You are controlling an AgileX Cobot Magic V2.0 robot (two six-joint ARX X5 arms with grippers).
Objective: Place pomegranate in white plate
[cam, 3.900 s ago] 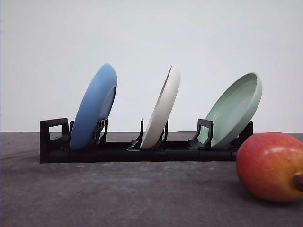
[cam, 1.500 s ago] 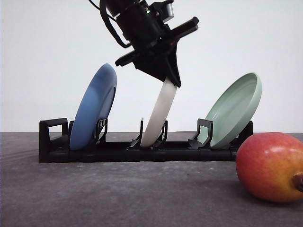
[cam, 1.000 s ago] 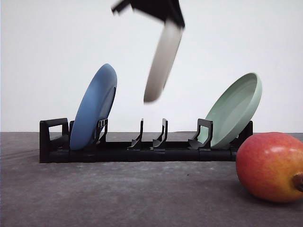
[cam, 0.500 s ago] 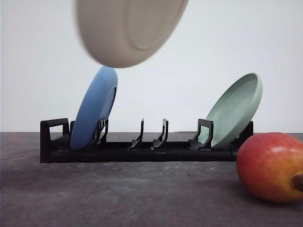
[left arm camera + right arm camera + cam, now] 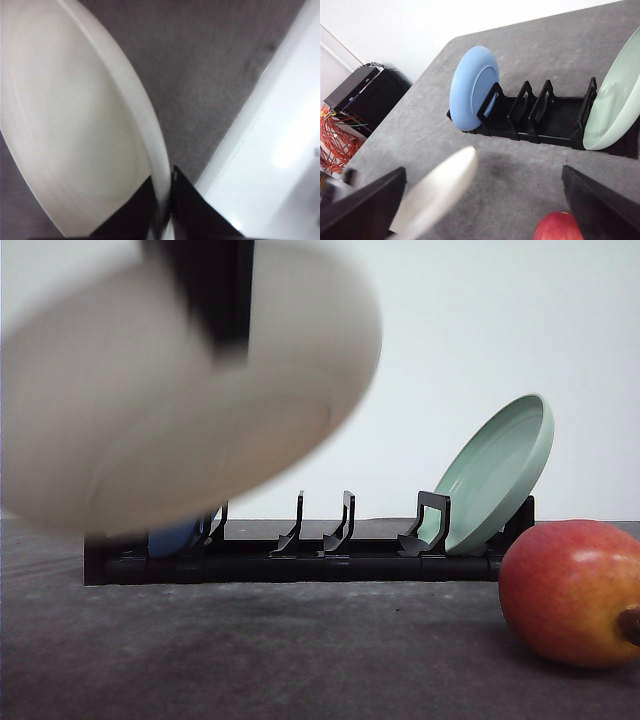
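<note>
The left pincer (image 5: 162,207) pinches the rim of the white plate (image 5: 70,125), which it holds in the air above the grey worktop (image 5: 300,660), blurred and close to the front camera. The right pincer (image 5: 485,210) is spread wide, the pomegranate (image 5: 559,226) lying on the worktop well below its fingers, near the black rack (image 5: 540,120) that holds the blue plate (image 5: 470,85) and green plate (image 5: 615,100).
</note>
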